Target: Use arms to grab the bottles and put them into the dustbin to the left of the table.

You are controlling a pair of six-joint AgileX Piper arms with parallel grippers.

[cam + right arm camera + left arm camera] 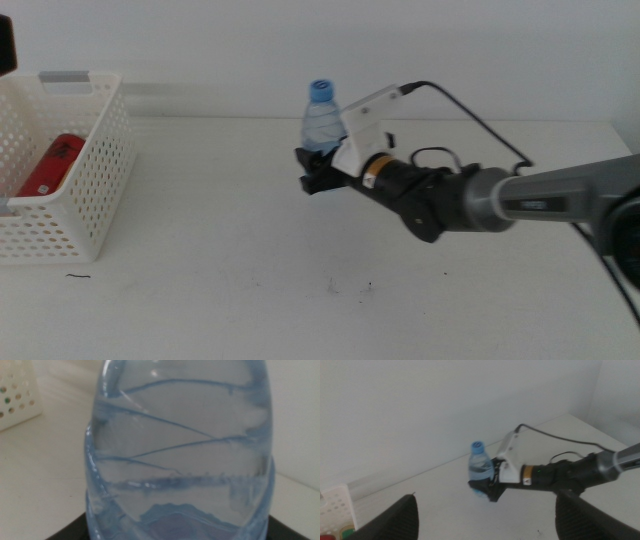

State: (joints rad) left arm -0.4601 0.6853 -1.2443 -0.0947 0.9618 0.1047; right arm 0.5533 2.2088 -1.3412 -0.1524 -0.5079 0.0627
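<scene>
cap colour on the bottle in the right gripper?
Blue cap on the clear-blue bottle; middle view shows it best.

Clear-blue plastic water bottle (322,122) with blue cap, ribbed in thin blue lines. White perforated plastic basket (95,190), grey strip on rim, red can (52,165) inside. Black right gripper (318,168) under white bracket. Plain white tabletop (220,270), dark-specked.

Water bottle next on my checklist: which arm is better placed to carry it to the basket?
Right: its gripper is already around the water bottle. The left gripper is away from it, open.
</scene>
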